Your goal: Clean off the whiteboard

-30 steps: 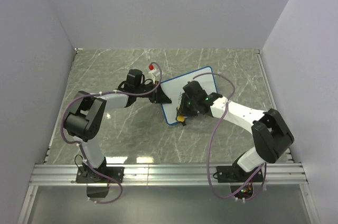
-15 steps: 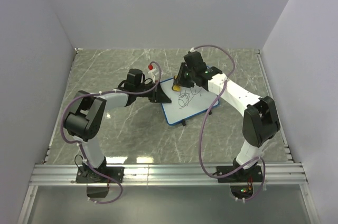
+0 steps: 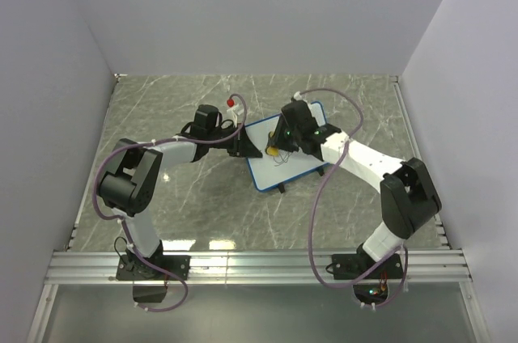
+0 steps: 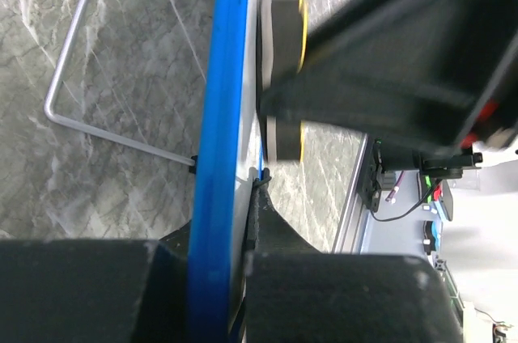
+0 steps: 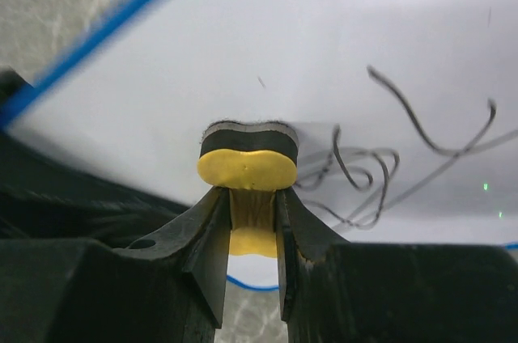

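Erasing is continuing: the right gripper (image 5: 252,222), clenching a yellow felt-faced eraser block (image 5: 247,167), is sweeping back from the far edge across the blue-rimmed white whiteboard (image 3: 273,175). The left gripper (image 3: 245,147) is clamping that board's rim, holding it tilted mid-table. Black scribbles (image 5: 364,173) are remaining, so more passes look needed.

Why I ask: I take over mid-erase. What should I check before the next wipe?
1. Left tool shut on the whiteboard rim: ok.
2. Right tool shut on the eraser: ok.
3. Eraser felt touching the board: ok.
4. Board clean: not ok, scribbles lie beside the eraser.
5. Board steady under pressure: cannot tell.
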Controlling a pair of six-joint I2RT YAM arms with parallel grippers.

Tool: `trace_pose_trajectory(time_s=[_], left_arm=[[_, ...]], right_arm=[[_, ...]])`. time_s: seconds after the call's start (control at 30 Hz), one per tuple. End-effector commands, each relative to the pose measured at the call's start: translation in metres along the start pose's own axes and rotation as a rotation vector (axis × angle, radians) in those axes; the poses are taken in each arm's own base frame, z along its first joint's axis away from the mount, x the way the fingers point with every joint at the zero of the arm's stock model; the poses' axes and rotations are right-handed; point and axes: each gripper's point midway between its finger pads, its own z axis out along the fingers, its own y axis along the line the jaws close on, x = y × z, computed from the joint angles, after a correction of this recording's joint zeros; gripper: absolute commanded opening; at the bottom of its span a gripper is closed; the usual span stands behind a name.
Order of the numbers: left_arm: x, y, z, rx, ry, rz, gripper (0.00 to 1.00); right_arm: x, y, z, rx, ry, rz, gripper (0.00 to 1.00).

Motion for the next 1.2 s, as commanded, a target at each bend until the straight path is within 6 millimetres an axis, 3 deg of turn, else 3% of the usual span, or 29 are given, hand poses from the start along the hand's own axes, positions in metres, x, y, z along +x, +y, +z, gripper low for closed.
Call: trace_pose_trajectory(time_s=[0.0,0.33,0.5,0.6,0.93,1.03,1.17], left_arm=[[0.055,0.019,0.001,-0.083,0.150,-0.060,0.00],[0.054,0.019,0.000,-0.093,0.154,-0.061,0.00],[0.053,0.020,0.000,-0.099,0.154,-0.060,0.00],[0.053,0.020,0.000,-0.100,0.151,-0.062,0.00],[0.057,0.022,0.000,-0.107,0.149,-0.078,0.00],[0.058,0.023,0.001,-0.108,0.150,-0.084,0.00],[0.056,0.022,0.000,-0.109,0.149,-0.084,0.00]], right_arm=[[0.074,-0.064,0.015,0.193,0.174,-0.004,0.00],[0.129,-0.100,-0.005,0.210,0.260,0.050,0.00],[0.128,-0.104,-0.017,0.207,0.248,0.043,0.00],[0.111,-0.090,-0.023,0.172,0.210,0.022,0.00],[-0.021,0.015,-0.075,-0.045,-0.084,-0.055,0.00],[-0.043,0.027,-0.071,-0.048,-0.113,-0.062,0.00],[-0.058,0.018,-0.040,0.011,-0.102,-0.071,0.00]])
